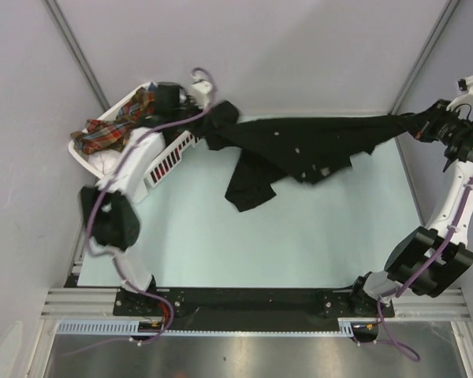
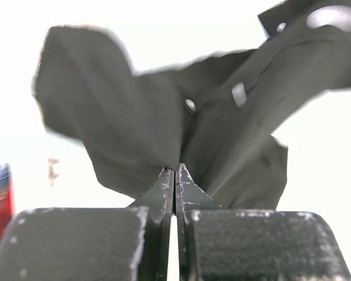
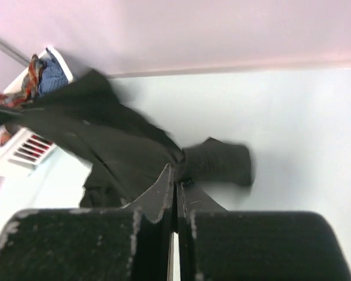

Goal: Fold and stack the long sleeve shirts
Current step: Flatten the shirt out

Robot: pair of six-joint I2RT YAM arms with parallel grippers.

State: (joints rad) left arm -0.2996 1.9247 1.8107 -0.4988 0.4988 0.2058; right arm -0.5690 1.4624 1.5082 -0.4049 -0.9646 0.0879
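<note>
A large black long sleeve shirt (image 1: 299,142) hangs stretched across the far side of the table, its lower part drooping onto the surface. My left gripper (image 1: 209,114) is shut on its left end beside the basket; the left wrist view shows the closed jaws (image 2: 175,170) pinching the black cloth (image 2: 134,117). My right gripper (image 1: 419,124) is shut on its right end at the far right; the right wrist view shows the closed jaws (image 3: 176,175) gripping the cloth (image 3: 105,146) near a ribbed cuff (image 3: 219,164). A red-orange plaid shirt (image 1: 114,126) lies in the basket.
A white slatted basket (image 1: 162,161) stands at the far left and holds the plaid shirt, a white cloth (image 1: 114,161) and a blue garment (image 3: 52,79). The pale green table (image 1: 299,236) is bounded by grey walls behind and at both sides.
</note>
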